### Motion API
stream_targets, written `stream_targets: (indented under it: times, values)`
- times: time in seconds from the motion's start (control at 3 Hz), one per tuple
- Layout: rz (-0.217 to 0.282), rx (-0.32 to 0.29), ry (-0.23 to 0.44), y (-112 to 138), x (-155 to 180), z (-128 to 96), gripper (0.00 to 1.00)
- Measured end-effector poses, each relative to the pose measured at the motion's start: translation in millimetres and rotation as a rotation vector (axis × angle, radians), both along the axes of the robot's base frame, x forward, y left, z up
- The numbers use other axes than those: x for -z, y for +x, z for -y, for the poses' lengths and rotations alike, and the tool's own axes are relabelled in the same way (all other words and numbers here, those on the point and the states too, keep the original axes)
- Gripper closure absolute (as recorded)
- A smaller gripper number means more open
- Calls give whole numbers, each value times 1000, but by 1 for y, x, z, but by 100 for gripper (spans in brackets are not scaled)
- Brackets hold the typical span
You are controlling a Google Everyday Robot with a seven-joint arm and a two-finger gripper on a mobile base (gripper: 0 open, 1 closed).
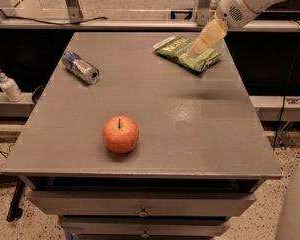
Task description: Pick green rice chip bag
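The green rice chip bag (182,52) lies flat at the far right of the grey table (155,109), light green with white lettering. My gripper (200,45) comes in from the upper right on a white arm. Its pale fingers hang right above the bag's right half and cover part of it.
A silver-blue can (80,67) lies on its side at the far left. A red apple (120,134) stands near the front edge. A white bottle (9,85) stands on a lower ledge to the left. Drawers (140,206) sit below the table front.
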State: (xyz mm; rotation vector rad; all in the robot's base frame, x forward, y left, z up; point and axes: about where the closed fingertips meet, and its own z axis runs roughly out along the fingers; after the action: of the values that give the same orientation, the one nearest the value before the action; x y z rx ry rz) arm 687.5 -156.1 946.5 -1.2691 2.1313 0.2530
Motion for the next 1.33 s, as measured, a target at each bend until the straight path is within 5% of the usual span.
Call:
stream_targets:
  times: [0.67,1.0,1.33]
  values:
    - [-75,74,100,65,65,4,0]
    - [-117,108,95,79,96,10,0]
    - [-135,136,85,83,108,20,18]
